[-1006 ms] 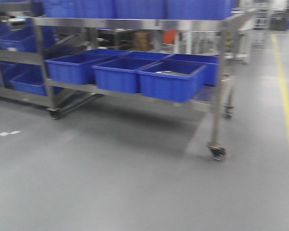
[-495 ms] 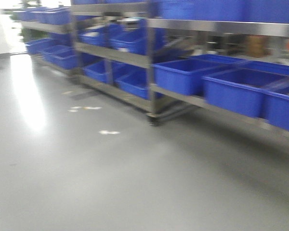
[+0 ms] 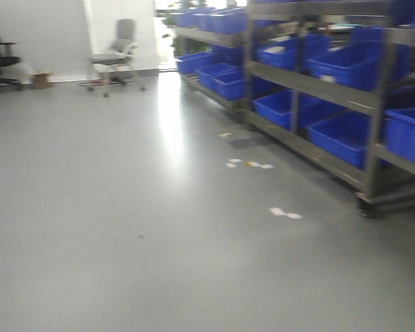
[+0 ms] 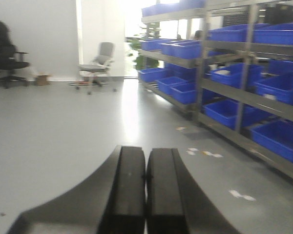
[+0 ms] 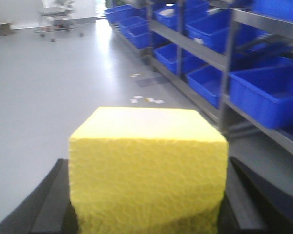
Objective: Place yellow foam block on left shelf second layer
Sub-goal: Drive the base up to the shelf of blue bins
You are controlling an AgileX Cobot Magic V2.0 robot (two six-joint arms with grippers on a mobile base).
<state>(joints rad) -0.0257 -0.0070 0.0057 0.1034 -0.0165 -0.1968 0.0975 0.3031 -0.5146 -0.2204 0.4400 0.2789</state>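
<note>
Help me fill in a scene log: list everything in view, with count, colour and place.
yellow foam block: one, yellow, held at the right arm's tip
bins: many, blue, on the shelf layers along the right
shelves: grey metal, count unclear, in a row on the right side of the room
grey chair: one, by the far wall
black chair: one, far left by the wall
box: one, small, brown, on the floor at the far wall
floor marks: a few, white, on the grey floor near the shelves
left tool: one, black, closed and empty
right tool: one, black, closed on the yellow foam block
</note>
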